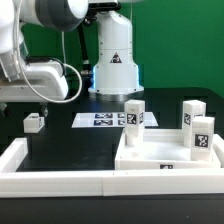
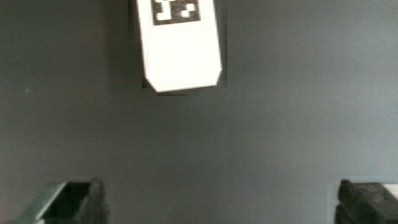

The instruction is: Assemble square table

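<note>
Wide apart and gripping nothing, the robot arm's black two-finger gripper [image 2: 210, 205] shows only as two dark fingertips with bare black table surface [image 2: 267, 140] between them; in the exterior view the gripper is low over the table at the exterior view's left, with its jaws not clearly visible there. Ahead of the fingertips in the wrist view lies one small white plastic block leg [image 2: 180, 45] with a black-and-white marker tag on its face, well apart from the gripper, which suggests the arm is lining up on a loose part before any further descent. Nearest the exterior camera runs the long white rim [image 1: 60, 182] bordering the black surface, there to keep parts from sliding off. Just beyond it, at the exterior view's right, sits the white plastic square tray-like tabletop [image 1: 160, 160], lying flat with a tag on its wall, probably placed with its underside upward so legs can go in. Three tagged white legs stand upright at it: one at its far-left corner [image 1: 133, 117], one at the near-right [image 1: 202, 137], one at the far-right; whether they are seated or merely resting I cannot tell. Farther back, the flat marker board [image 1: 108, 119] lies on the table, and a small white leg [image 1: 34, 122] lies alone at the exterior view's left, likely the one under the wrist camera.
</note>
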